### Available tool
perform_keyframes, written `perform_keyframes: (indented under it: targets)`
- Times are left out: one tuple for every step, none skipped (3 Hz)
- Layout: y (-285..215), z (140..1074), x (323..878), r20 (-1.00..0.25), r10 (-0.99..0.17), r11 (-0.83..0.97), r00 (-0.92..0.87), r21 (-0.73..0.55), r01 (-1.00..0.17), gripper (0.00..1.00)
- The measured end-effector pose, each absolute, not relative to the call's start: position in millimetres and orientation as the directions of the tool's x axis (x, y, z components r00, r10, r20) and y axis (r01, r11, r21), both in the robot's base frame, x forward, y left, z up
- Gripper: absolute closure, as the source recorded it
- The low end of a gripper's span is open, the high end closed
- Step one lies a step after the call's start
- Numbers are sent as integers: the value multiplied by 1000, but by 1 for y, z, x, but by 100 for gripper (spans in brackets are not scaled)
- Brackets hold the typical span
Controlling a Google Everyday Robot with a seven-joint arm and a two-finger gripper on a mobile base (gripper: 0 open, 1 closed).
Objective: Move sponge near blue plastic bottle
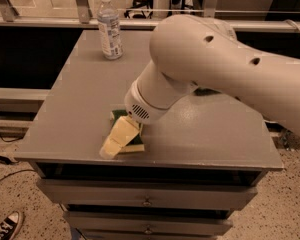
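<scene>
Camera view: gripper down over sponge near front edge of table, tip close to the lip. Impossible to tell whether apart or clamped. Sponge mostly hidden beneath, with only green corners and yellow edges visible. Blue plastic bottle upright at far left corner, well apart. Risks: possibly an off-centre hold, hence slipping mid-carry or dragging off the front edge; toppling the bottle with a wide arm sweep on arrival.

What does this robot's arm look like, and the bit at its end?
The arm is a smooth, cream shell with rounded joints, two small dark holes and a dotted vent at the wrist. The gripper, pale yellow and tapered, sits over the sponge at the front of the table.
</scene>
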State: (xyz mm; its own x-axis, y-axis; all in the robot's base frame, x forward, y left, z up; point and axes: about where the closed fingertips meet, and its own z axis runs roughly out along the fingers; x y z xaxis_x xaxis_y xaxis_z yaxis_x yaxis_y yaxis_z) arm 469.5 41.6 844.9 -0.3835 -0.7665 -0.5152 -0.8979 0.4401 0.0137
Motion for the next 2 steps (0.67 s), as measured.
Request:
perform_keyframes:
  targets:
    - [51,833,473,-528,-759,446,-381,3,-895,7]
    - [54,826,475,-539,-750,455,-383,-1,-890,23]
